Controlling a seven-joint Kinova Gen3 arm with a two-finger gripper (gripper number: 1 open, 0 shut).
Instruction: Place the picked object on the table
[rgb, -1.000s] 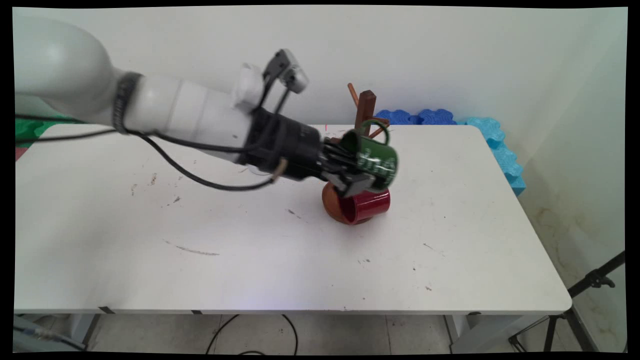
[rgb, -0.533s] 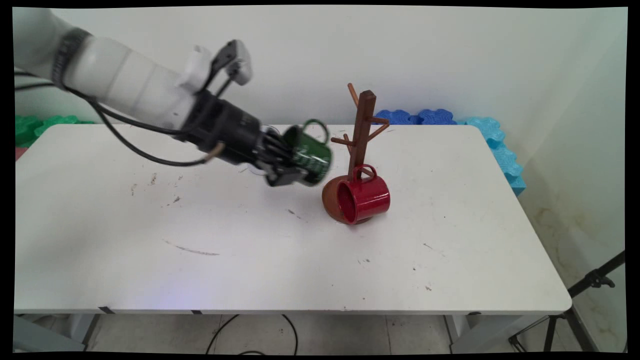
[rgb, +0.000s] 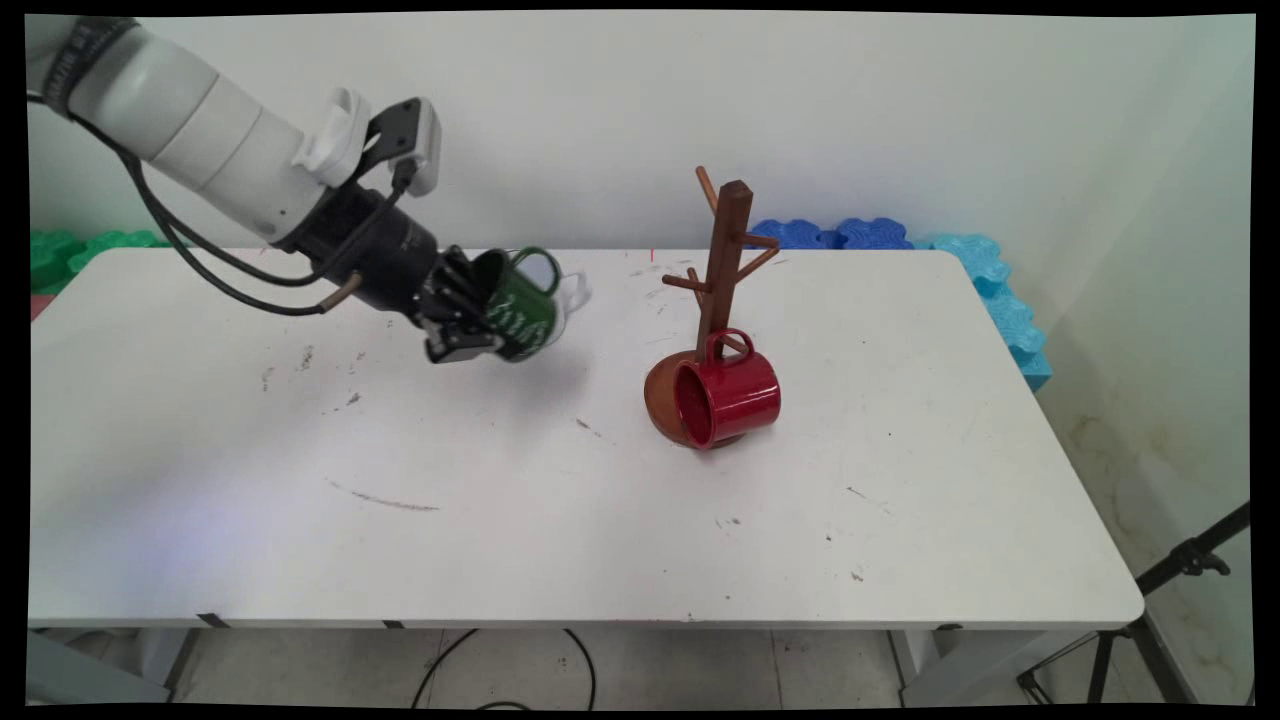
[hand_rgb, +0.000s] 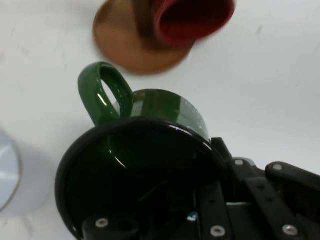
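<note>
— What's closest on the table (rgb: 500, 540)?

— A red mug (rgb: 728, 398) hanging by its handle from a low peg of the wooden rack (rgb: 722, 260), mouth facing left.

— And the gripper (rgb: 478, 322)?

— Farther back on the left, well apart from the rack. Its jaws are clamped on the rim of a green mug (rgb: 520, 305), which lies tipped sideways with its handle up, seemingly clear of the tabletop.

— Anything behind it?

— A white mug (rgb: 573, 293) just beyond, then blue foam (rgb: 990, 270) by the wall.
</note>
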